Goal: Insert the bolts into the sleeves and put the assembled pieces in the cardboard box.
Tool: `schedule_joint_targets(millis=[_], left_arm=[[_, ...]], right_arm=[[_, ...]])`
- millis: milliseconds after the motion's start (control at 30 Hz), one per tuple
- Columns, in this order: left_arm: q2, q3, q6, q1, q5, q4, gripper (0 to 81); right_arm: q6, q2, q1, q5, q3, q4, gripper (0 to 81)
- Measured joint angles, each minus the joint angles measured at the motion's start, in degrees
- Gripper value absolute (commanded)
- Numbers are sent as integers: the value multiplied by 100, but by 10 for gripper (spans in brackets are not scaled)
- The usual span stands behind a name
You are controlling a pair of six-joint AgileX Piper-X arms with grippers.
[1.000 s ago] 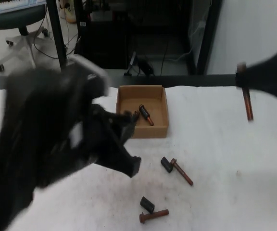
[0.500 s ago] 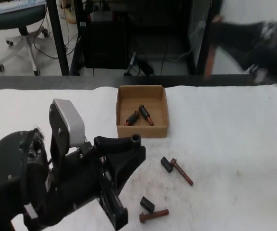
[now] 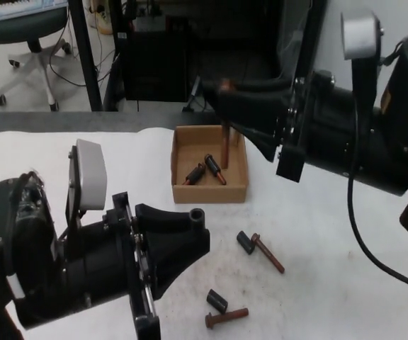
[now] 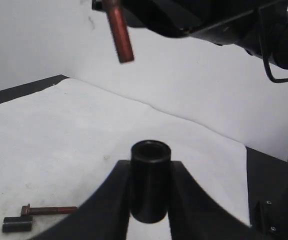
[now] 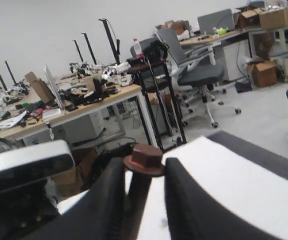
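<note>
The right arm has swung in from the far right edge – its right gripper (image 3: 224,95) now hangs above the cardboard box (image 3: 183,191), fingers clamped on a copper bolt (image 3: 225,145) that points down. The left gripper (image 3: 195,221) holds an upright black sleeve (image 3: 197,214) tight over the white cloth (image 3: 317,297). Two finished pieces (image 3: 214,168) lie in the box, and loose bolts (image 3: 268,253) and sleeves (image 3: 245,241) lie on the cloth. An office chair (image 3: 13,32) stands behind – the left arm is cut off at the frame's edge
</note>
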Motion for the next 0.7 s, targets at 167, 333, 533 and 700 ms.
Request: schedule_joint_targets(millis=[167, 333, 533, 700], left_arm=[[0, 0, -116, -3, 37, 0, 3], [0, 0, -118, -3, 38, 0, 3], [0, 0, -130, -3, 38, -13, 3], [0, 0, -329, -3, 49, -157, 3]], right_arm=[[-185, 0, 113, 0, 0, -692, 8], [-437, 0, 306, 0, 22, -850, 8], [-965, 0, 727, 190, 83, -651, 8], [-1306, 0, 975, 369, 83, -359, 8]])
